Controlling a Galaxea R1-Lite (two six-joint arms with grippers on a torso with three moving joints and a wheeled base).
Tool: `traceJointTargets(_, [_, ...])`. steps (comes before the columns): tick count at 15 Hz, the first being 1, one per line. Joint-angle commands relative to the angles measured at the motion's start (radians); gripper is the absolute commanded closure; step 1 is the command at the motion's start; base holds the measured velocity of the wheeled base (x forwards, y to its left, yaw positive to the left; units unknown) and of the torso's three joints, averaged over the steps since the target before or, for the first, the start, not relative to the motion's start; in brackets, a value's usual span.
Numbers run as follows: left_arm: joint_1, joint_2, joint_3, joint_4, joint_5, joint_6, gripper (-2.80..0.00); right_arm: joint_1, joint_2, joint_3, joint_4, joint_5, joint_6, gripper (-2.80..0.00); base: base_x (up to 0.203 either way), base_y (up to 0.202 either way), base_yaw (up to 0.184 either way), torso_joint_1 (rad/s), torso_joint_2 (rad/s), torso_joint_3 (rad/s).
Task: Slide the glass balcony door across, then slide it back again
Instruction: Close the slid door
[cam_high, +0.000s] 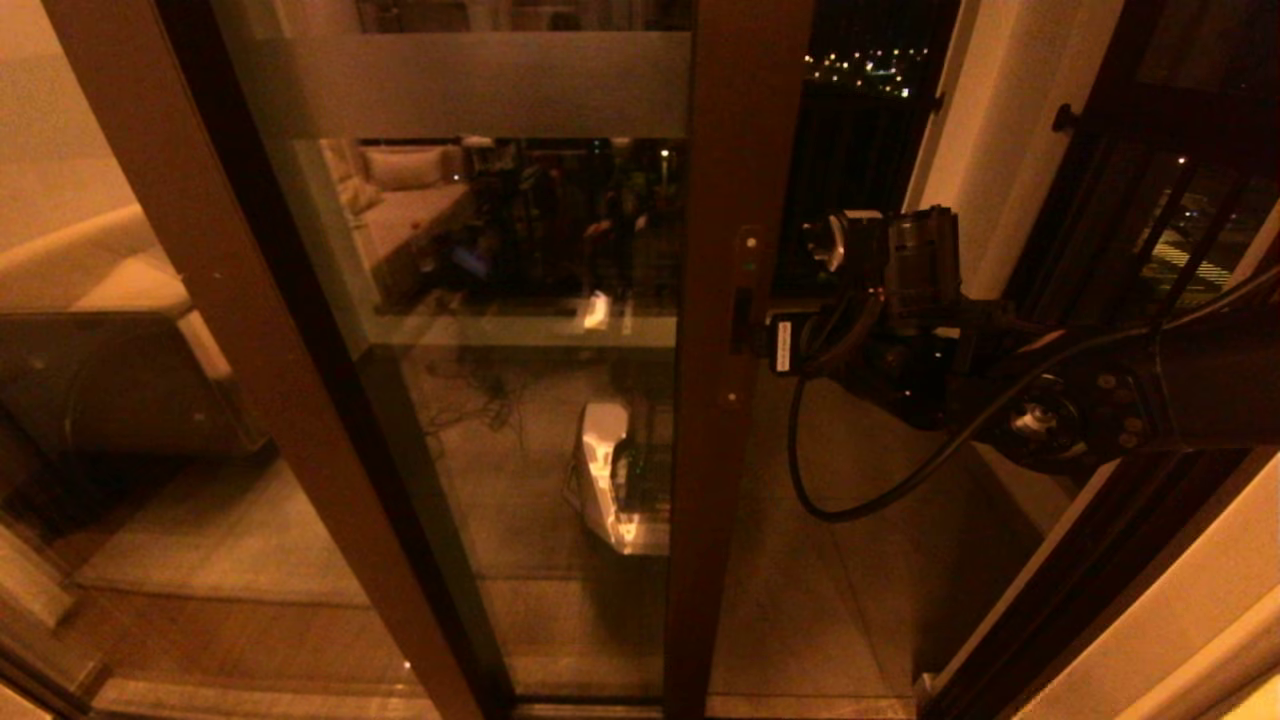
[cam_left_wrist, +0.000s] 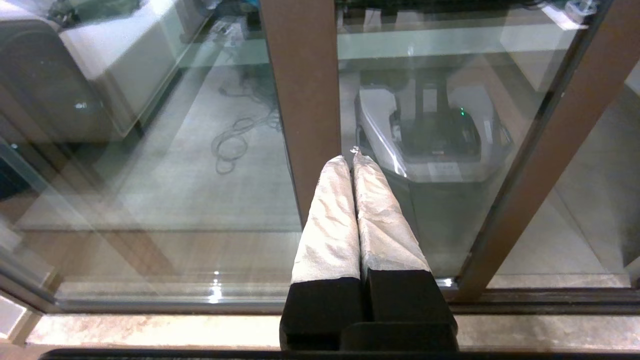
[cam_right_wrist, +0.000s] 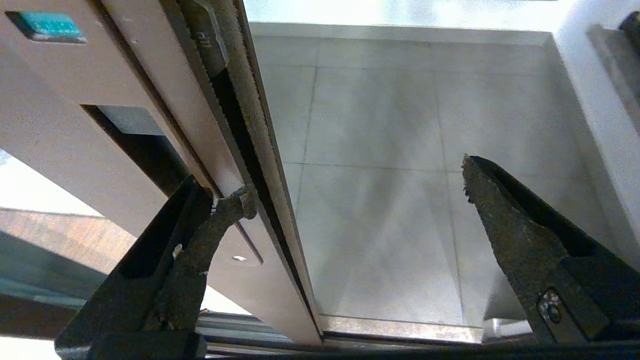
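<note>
The glass balcony door (cam_high: 560, 420) has a dark brown stile (cam_high: 740, 200) and a frosted band (cam_high: 480, 85) near the top. It stands partly slid aside, with a gap to its right. My right gripper (cam_high: 775, 340) reaches in from the right at the slot handle (cam_high: 742, 320). In the right wrist view the right gripper (cam_right_wrist: 356, 182) is open wide. One finger (cam_right_wrist: 210, 235) lies against the stile (cam_right_wrist: 75, 100) just below the slot (cam_right_wrist: 130, 145), its tip at the door's edge. The other finger (cam_right_wrist: 500, 225) stands apart over the balcony floor. My left gripper (cam_left_wrist: 350, 159) is shut on nothing, low before the glass.
A fixed glass panel with a lighter brown post (cam_high: 200, 300) stands at the left. Through the gap lie the tiled balcony floor (cam_high: 860, 600), a dark railing (cam_high: 1150, 200) and a white pillar (cam_high: 990, 150). The floor track (cam_right_wrist: 400, 327) runs below. The arm's black cable (cam_high: 830, 500) hangs in a loop.
</note>
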Motion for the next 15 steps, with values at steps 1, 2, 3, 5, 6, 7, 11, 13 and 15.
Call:
traceJointTargets(1, [0.0,0.0,0.0,0.0,0.0,0.0,0.0,-0.004,0.0,0.001,-0.008,-0.003,0.003,-2.8,0.0,0.0,0.0,0.0,0.0,0.0])
traceJointTargets(2, [-0.001,0.0,0.0,0.0,0.0,0.0,0.0,-0.005,-0.001,0.002,-0.025,-0.003,0.002,-2.8,0.0,0.0,0.0,0.0,0.0,0.0])
traceJointTargets(3, [-0.001,0.0,0.0,0.0,0.0,0.0,0.0,-0.005,-0.002,0.008,-0.045,-0.003,0.001,-2.8,0.0,0.0,0.0,0.0,0.0,0.0])
traceJointTargets(5, [0.0,0.0,0.0,0.0,0.0,0.0,0.0,-0.005,-0.018,0.034,-0.08,-0.003,0.004,-2.8,0.0,0.0,0.0,0.0,0.0,0.0])
traceJointTargets(6, [-0.001,0.0,0.0,0.0,0.0,0.0,0.0,-0.005,-0.041,0.064,-0.119,-0.003,0.003,-2.8,0.0,0.0,0.0,0.0,0.0,0.0])
traceJointTargets(7, [0.0,0.0,0.0,0.0,0.0,0.0,0.0,0.001,-0.07,0.107,-0.145,-0.002,-0.007,-2.8,0.0,0.0,0.0,0.0,0.0,0.0])
traceJointTargets(11, [0.0,0.0,0.0,0.0,0.0,0.0,0.0,0.034,-0.156,0.213,-0.184,-0.008,-0.058,-2.8,0.0,0.0,0.0,0.0,0.0,0.0])
traceJointTargets(13, [-0.001,0.0,0.0,0.0,0.0,0.0,0.0,0.059,-0.172,0.233,-0.2,-0.033,-0.057,-2.8,0.0,0.0,0.0,0.0,0.0,0.0])
traceJointTargets(15, [0.0,0.0,0.0,0.0,0.0,0.0,0.0,0.097,-0.187,0.254,-0.208,-0.045,-0.057,-2.8,0.0,0.0,0.0,0.0,0.0,0.0])
